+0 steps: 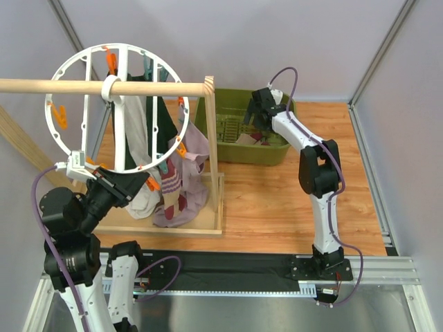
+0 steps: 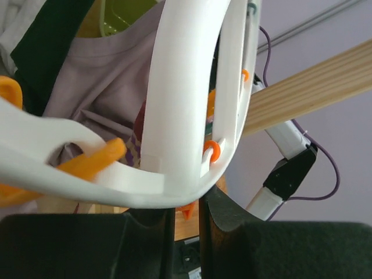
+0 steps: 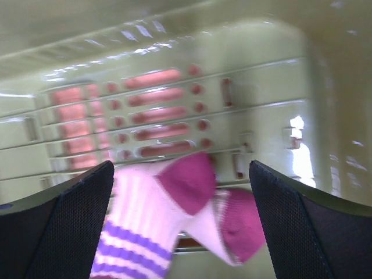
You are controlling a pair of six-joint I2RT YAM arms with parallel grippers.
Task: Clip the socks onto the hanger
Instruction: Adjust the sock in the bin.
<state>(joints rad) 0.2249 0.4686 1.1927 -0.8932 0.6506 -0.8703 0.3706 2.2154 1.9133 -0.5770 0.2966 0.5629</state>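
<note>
**Item 1, left claw** (image 1: 130, 182) (image 2: 187, 204)
- Nearest, low on the left.
- Almost closed, with only a narrow slit between the black fingers (image 2: 224, 225).
- Pinched on the lower rim of the hanger, with a sliver of orange showing in the slit.

**Item 2, hanger** (image 1: 119, 138) (image 2: 174, 116)
- White spoked ring, hung upright by its top loop on the wooden rod (image 1: 41, 86).
- Orange clips (image 2: 93, 163) spaced along the rim.
- Held at the bottom edge by the left claw.

**Item 3, hung sock** (image 1: 171, 181)
- Striped, with maroon patches, dangling below the ring's lower right edge.
- Clip holding it not made out.

**Item 4, garments behind the ring**
- Dark green and white garment (image 1: 156, 121), seen through the spokes.
- Mauve garment (image 1: 197, 146) just right of it, reaching down to the wooden frame (image 1: 216, 166).

**Item 5, table** (image 1: 277, 207)
- Wood-grain top, carrying the frame and the basket.

**Item 6, right claw** (image 1: 256, 111) (image 3: 180, 168)
- Far right, reaching down into the basket.
- Spread wide, with one finger (image 3: 70, 221) at each lower corner of the wrist view.
- Gripping nothing.
- Left finger overlaps the edge of the loose sock; contact cannot be told.

**Item 7, loose sock** (image 3: 168, 215)
- Pink-white with purple stripes and magenta heel and toe.
- Lying on the basket floor between and beyond the open fingers.

**Item 8, basket** (image 1: 232, 149) (image 3: 174, 99)
- Olive green with a slotted floor, farthest back, right of the frame.
</note>
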